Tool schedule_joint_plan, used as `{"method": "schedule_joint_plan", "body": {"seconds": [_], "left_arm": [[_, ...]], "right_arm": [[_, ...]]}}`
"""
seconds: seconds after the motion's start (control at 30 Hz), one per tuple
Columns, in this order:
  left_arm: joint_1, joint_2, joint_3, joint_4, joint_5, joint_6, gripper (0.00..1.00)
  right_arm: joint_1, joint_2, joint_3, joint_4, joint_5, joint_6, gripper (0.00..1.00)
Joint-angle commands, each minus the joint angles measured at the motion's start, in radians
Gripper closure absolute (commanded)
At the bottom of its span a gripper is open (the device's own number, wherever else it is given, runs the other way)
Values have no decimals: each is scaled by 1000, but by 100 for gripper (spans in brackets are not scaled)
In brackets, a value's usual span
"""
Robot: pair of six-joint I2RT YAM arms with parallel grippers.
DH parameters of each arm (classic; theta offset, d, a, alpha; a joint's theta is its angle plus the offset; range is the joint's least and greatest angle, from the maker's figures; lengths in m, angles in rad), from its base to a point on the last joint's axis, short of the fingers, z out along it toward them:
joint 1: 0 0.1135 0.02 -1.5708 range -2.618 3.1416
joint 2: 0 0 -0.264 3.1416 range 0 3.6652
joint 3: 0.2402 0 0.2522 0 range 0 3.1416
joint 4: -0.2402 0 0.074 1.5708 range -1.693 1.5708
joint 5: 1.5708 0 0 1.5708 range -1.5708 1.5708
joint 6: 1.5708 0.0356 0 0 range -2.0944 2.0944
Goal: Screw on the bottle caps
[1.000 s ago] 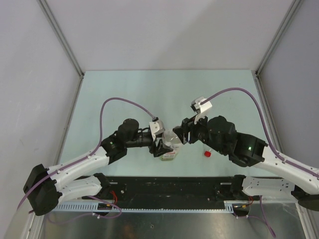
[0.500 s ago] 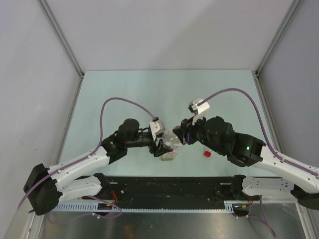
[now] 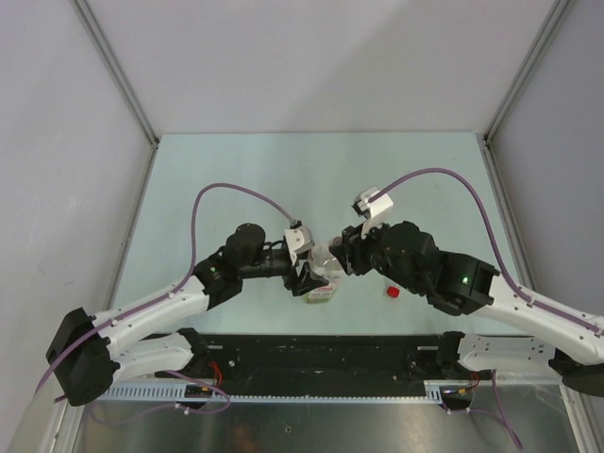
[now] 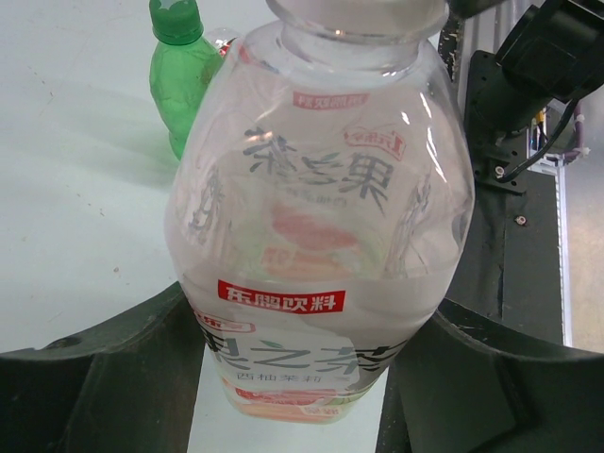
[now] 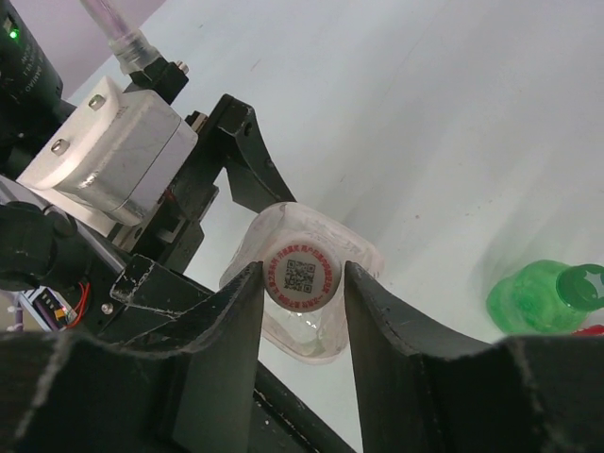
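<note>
My left gripper (image 4: 302,377) holds the wide clear bottle (image 4: 321,217) with the white-red label, one finger on each side of its lower body. On its neck sits a white cap (image 5: 302,274) printed with a QR code, and my right gripper (image 5: 303,283) is shut on it from above. From overhead the two grippers, left (image 3: 307,278) and right (image 3: 338,260), meet over this bottle (image 3: 321,293) at the table's near middle. A small green bottle (image 4: 179,85) wearing a green cap (image 4: 176,19) stands beyond it. A clear bottle with a red cap (image 3: 392,292) is on the table by the right arm.
A black rail (image 3: 330,354) runs along the near edge between the arm bases. Grey walls (image 3: 66,142) enclose the pale green table (image 3: 311,179) on three sides. Purple cables (image 3: 226,193) arch over both arms.
The right gripper has lowered slightly and its fingers have narrowed onto the white cap. The left gripper and the bottle have stayed where they were.
</note>
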Motion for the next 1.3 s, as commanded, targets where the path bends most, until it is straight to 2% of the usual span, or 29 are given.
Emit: {"method": "schedule_joint_plan", "body": {"seconds": [0.0, 0.1, 0.23, 0.47, 0.7, 1.1, 1.27], "left_arm": [[1, -4, 50, 30, -2, -15, 100], [2, -6, 47, 28, 3, -14, 100], [2, -8, 44, 25, 11, -8, 100], [1, -24, 31, -14, 67, 87, 100], [1, -60, 9, -43, 193, 218, 100], [2, -52, 17, -54, 194, 230, 100], [2, -45, 18, -54, 189, 220, 100]], "right_arm": [[7, 7, 31, 2, 44, -5, 58], [7, 10, 36, 0, 53, -5, 70], [7, 11, 45, 0, 47, -14, 74], [5, -7, 72, -47, -19, -34, 76], [-58, -27, 140, -162, -218, 1, 79], [-122, 21, 195, -228, -456, 4, 81], [-126, 13, 200, -258, -489, 5, 81]]}}
